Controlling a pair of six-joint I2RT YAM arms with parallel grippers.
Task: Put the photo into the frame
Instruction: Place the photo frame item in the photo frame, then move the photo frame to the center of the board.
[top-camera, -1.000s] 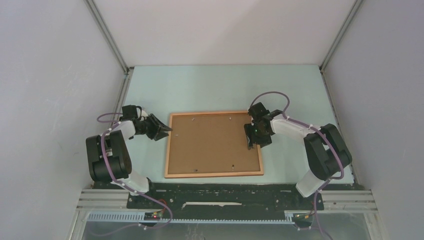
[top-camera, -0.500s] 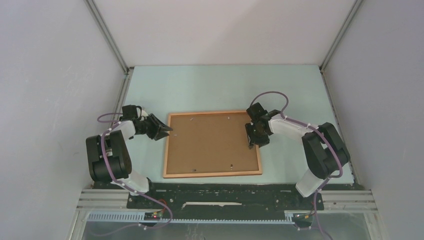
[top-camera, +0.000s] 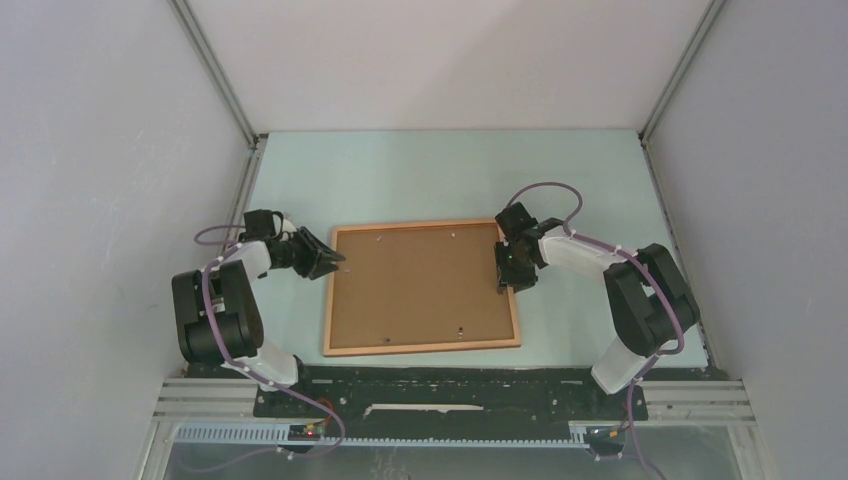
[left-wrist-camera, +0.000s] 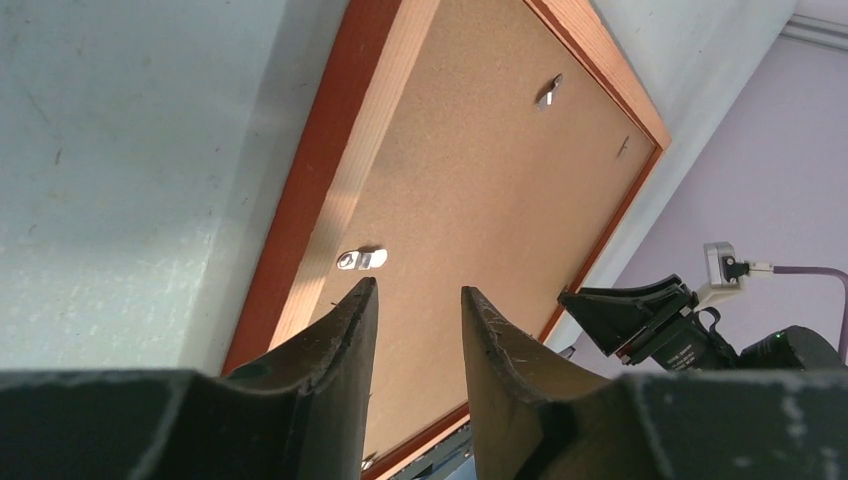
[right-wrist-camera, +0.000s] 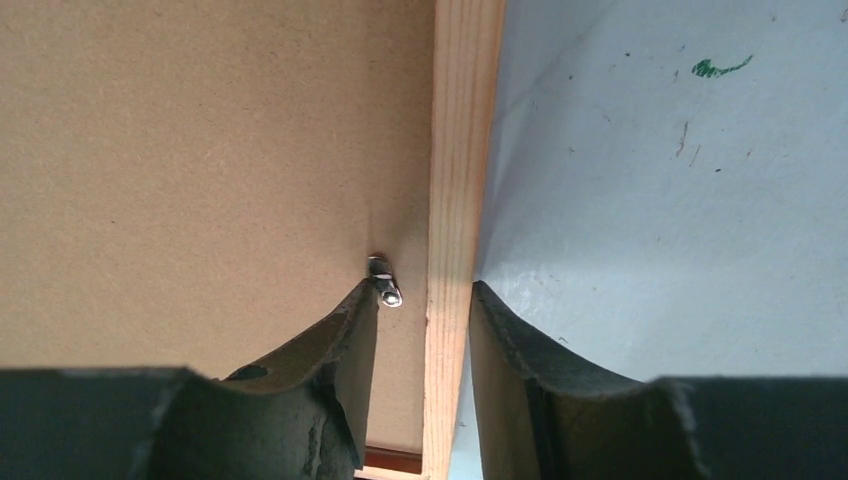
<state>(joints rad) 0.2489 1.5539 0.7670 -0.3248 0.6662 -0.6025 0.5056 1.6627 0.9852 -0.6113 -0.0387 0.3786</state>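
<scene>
Your frame (top-camera: 424, 349): face down on desk (top-camera: 420, 180), backing board (top-camera: 420, 285) up. Your right hand (right-wrist-camera: 422, 290), slightly spread, straddles its right rim by a clip (right-wrist-camera: 385, 281); left hand (left-wrist-camera: 418, 288), narrowly spread, empty, at left rim.

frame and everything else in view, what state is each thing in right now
frame, flat on the table, back up
backing board, seated inside the frame's rim
metal tab, lying on the board's edge by the right rim
left gripper, open, empty, by the frame's left rim
right gripper, open, fingers straddling the frame's right rim
</scene>
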